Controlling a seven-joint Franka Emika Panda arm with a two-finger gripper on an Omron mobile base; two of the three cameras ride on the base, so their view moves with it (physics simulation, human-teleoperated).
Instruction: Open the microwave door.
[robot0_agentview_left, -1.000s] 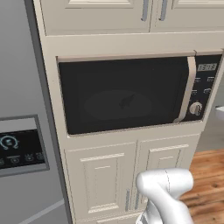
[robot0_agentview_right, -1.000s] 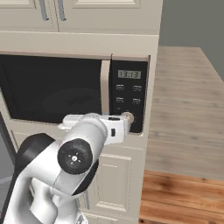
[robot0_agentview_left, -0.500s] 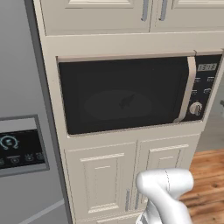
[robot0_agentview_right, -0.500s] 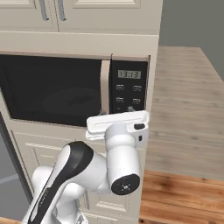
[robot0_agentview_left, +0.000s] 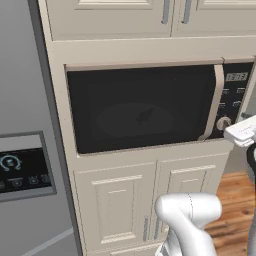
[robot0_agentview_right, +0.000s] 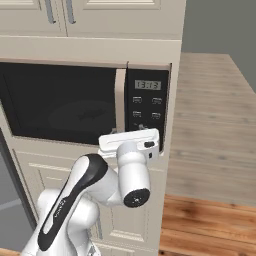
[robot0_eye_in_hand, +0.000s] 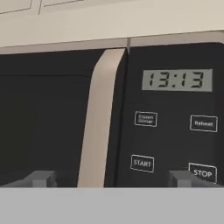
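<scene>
Your microwave door (robot0_agentview_left: 137, 107) is shut, its dark glass flush in the beige surround, built into the cabinet column at about the height of the raised hand. Through the tinted panel you can faintly make out a round plate (robot0_agentview_left: 135, 119) inside. The curved beige handle (robot0_eye_in_hand: 99, 118) runs top to bottom along the door's right edge, right against the black control panel (robot0_agentview_right: 146, 109) of the microwave (robot0_agentview_right: 85, 102). On that panel you can read the display (robot0_eye_in_hand: 176, 80) at 13:13, with Reheat, START and STOP buttons below it, and a knob (robot0_agentview_left: 223, 123) lower down.

Your gripper (robot0_eye_in_hand: 113, 178) faces the front of the microwave, its two dark fingertips (robot0_eye_in_hand: 40, 178) spread wide apart with nothing between them. In the hand view one tip sits over the door glass left of the handle and the other under the STOP button, so the handle's lower end falls between them; the frames do not show any contact. In the right base view the white hand (robot0_agentview_right: 131, 145) hangs in front of the panel's lower part.

Around this you have beige panelled cabinet doors (robot0_agentview_left: 155, 200) below and above, a grey appliance (robot0_agentview_left: 25, 150) with a small black display to the left, and wood floor (robot0_agentview_right: 210, 225) to the right.
</scene>
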